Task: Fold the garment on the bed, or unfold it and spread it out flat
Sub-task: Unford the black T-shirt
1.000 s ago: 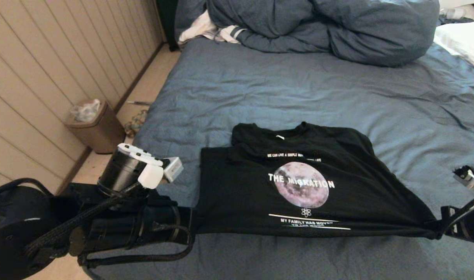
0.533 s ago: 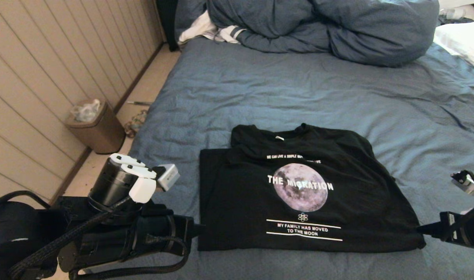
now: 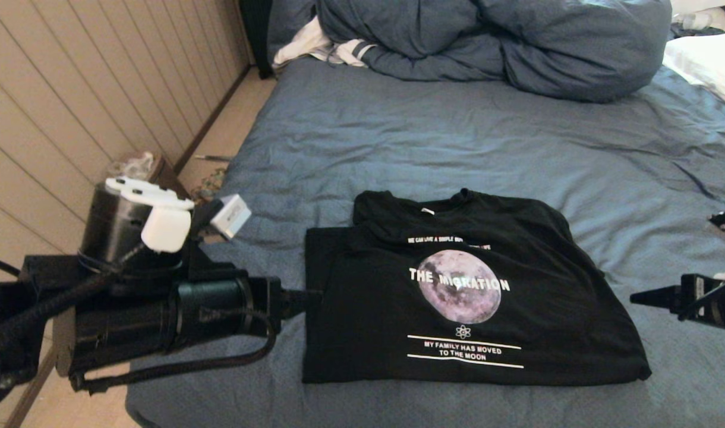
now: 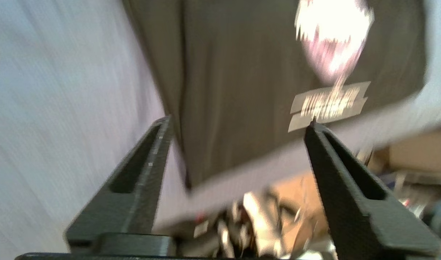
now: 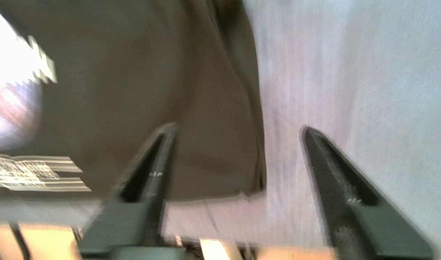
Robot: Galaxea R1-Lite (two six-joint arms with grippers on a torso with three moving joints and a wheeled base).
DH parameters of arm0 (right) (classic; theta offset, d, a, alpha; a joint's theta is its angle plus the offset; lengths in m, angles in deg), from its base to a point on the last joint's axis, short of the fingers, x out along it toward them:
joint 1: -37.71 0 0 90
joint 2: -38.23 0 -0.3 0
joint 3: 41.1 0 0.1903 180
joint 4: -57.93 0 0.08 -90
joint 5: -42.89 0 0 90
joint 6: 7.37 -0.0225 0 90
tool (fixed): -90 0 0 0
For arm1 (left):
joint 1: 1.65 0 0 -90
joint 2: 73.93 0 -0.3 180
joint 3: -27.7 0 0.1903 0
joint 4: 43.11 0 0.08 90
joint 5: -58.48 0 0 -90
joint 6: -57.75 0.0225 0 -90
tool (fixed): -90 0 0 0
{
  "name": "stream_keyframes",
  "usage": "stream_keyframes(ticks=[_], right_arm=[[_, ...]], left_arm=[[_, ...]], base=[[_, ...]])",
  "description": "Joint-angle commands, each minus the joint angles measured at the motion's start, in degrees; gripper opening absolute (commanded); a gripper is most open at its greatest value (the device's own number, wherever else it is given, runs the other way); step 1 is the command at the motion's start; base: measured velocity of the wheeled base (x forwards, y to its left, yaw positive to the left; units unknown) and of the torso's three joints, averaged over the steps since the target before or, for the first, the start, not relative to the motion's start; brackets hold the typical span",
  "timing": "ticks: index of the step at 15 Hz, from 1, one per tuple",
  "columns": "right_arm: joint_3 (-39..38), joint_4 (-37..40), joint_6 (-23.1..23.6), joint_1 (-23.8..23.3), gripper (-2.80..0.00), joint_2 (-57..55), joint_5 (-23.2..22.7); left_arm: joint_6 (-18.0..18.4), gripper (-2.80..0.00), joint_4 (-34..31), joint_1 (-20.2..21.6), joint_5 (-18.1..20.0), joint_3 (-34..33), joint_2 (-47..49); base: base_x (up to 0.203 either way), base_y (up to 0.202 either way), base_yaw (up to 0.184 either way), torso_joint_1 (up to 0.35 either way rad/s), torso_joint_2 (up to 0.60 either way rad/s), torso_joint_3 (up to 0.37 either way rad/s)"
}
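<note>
The garment (image 3: 374,309), a black T-shirt with a moon print and white lettering, lies folded in a rough rectangle on the bed (image 3: 457,137), near its front edge. My left gripper (image 3: 308,293) hovers at the shirt's left edge. The left wrist view shows that gripper (image 4: 238,122) open and empty, with the shirt (image 4: 235,72) lying beyond its fingers. My right gripper (image 3: 639,297) hangs just off the shirt's right side. In the right wrist view this gripper (image 5: 239,128) is also open and empty above the shirt's corner (image 5: 133,90).
A bunched blue-grey duvet (image 3: 505,41) and a white striped cloth (image 3: 321,47) lie at the bed's far end. A white pillow (image 3: 707,59) is at the far right. The panelled wall (image 3: 71,89) and a brown bin (image 3: 141,164) stand to the left, beside the bed's left edge.
Both grippers opened and let go of the shirt's lower corners. The taut lower edge dropped flat onto the bed. Both arms then lifted and drew slightly away.
</note>
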Motion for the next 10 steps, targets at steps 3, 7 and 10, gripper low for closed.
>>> stream_keyframes(ticks=[3,7,10], right_arm=[[13.1,0.2,-5.9,7.5,-2.80,-2.5,-0.1],[21.4,-0.3,-7.7,16.9,-2.80,-11.0,0.4],[29.2,-0.5,-7.7,19.9,-2.80,-19.7,4.3]], left_arm=[[0.2,-2.80,-5.1,5.6,1.3,17.1,7.4],[1.6,-2.80,-5.6,6.6,-1.1,27.4,17.6],[2.6,-2.80,-5.6,8.8,-0.4,33.8,25.1]], base=[[0.000,0.000,0.000,0.000,0.00,0.000],[0.000,0.000,0.000,0.000,0.00,0.000],[0.000,0.000,0.000,0.000,0.00,0.000]])
